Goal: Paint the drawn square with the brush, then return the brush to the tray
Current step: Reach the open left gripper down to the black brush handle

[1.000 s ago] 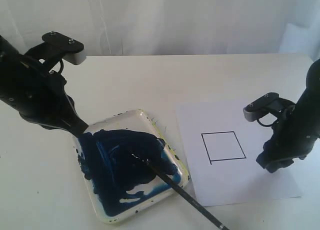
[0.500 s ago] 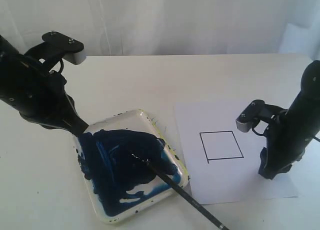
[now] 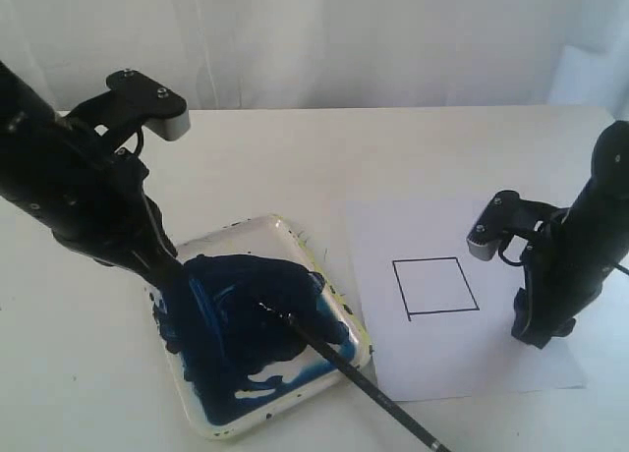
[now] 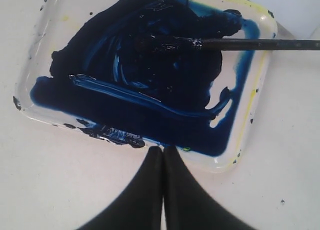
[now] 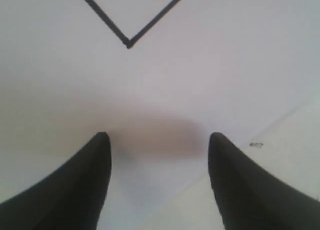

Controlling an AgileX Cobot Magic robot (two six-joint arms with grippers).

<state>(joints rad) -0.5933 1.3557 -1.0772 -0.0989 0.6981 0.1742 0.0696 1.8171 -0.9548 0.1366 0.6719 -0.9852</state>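
Exterior view: tray (image 3: 251,224) holds paint (image 3: 226,314) + brush (image 3: 344,359) tip; L end effector (image 4: 162,150) closed, R end effector (image 5: 159,140) spread.

No text, label, brand or number can be read in any of the views. The only drawn mark is a sign without letters: the thin black outline of the drawn square (image 3: 435,287), with a short tail at one corner. It stands on the white paper sheet (image 3: 442,359), which lies toward the right front corner of the worktop.
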